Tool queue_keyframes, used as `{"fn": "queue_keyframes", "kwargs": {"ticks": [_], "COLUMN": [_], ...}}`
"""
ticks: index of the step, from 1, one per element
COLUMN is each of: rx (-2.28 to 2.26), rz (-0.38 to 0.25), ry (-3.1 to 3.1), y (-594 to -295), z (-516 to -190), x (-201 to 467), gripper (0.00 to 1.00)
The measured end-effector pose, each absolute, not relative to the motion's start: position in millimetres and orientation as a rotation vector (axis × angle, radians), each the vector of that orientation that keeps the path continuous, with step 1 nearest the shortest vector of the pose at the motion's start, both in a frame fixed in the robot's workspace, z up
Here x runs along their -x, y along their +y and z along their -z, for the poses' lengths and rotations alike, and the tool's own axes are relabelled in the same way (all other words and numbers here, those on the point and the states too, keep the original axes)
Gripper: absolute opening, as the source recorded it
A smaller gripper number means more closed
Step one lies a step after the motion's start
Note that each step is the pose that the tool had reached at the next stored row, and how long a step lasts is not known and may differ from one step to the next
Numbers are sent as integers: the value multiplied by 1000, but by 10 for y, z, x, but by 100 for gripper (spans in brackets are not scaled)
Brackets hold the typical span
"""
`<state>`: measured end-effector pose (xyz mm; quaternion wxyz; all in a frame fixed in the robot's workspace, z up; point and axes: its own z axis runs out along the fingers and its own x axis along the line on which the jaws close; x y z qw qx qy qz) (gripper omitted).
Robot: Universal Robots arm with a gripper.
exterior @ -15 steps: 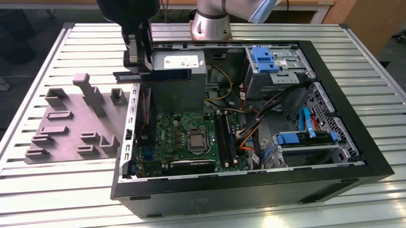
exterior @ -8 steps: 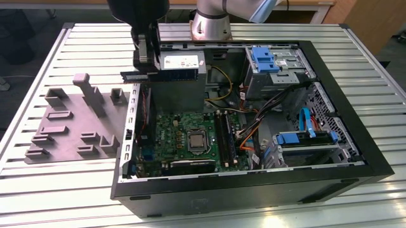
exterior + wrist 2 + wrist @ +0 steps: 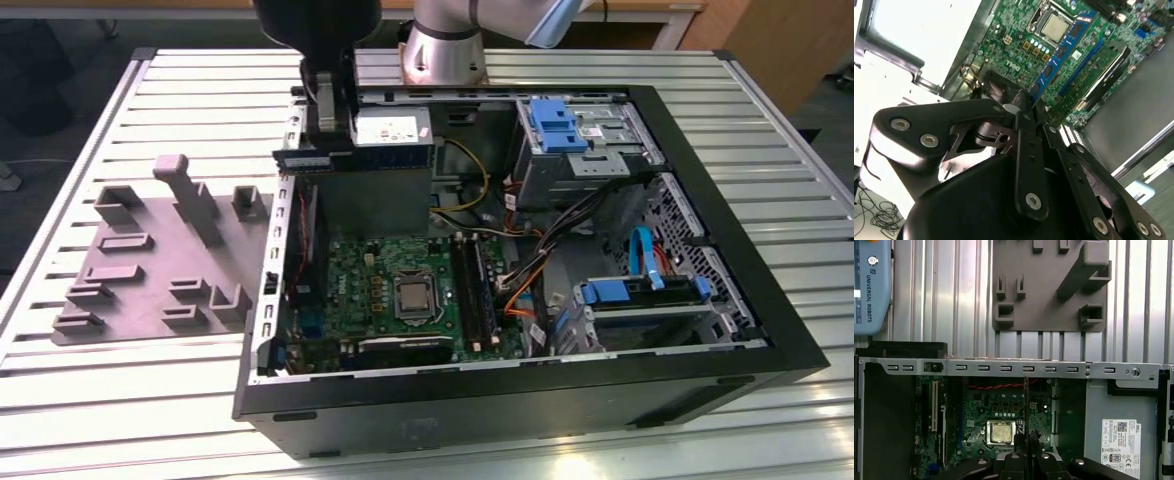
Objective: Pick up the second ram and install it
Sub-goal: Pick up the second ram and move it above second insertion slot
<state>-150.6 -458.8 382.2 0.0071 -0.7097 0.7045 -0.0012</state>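
The gripper (image 3: pixel 330 140) hangs over the far edge of the open computer case (image 3: pixel 747 330), at about eleven o'clock from the processor socket (image 3: pixel 411 297) in the exterior view, and its fingers are closed narrowly on the second ram (image 3: pixel 355 156). There the stick is held level in the air, long edge horizontal, above the power supply (image 3: pixel 380 190) and well clear of the green motherboard (image 3: pixel 360 275).

The second wrist view gives what the exterior view cannot — the grip itself. The black fingers (image 3: pixel 1024 107) pinch the second ram (image 3: pixel 1064 52) partway along its length, and the blue board with its black chips runs away from them toward one o'clock, passing in front of the processor socket (image 3: pixel 1054 26) without touching the board below.

In the first wrist view the stick is seen edge-on, a thin dark line (image 3: pixel 1026 405) rising at twelve o'clock from the gripper (image 3: pixel 1026 452), crossing the motherboard (image 3: pixel 979 410) just beside the socket (image 3: pixel 1000 432). This view also looks past the case wall (image 3: pixel 1004 368) to the grey parts tray (image 3: pixel 1049 290) on the slatted table (image 3: pixel 934 300) — the same tray (image 3: pixel 147 260) that sits at nine o'clock of the case in the exterior view.

Two long black memory sockets (image 3: pixel 470 285) lie at three o'clock of the processor in the exterior view; whether either is filled I cannot tell.
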Motion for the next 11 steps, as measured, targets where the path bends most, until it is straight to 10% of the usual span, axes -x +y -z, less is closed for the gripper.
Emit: {"fn": "queue_keyframes", "kwargs": {"ticks": [11], "rx": [2220], "rz": [4], "ry": [2203], "y": [-4588], "z": [-3821], "x": [1218], "gripper": [14]}}
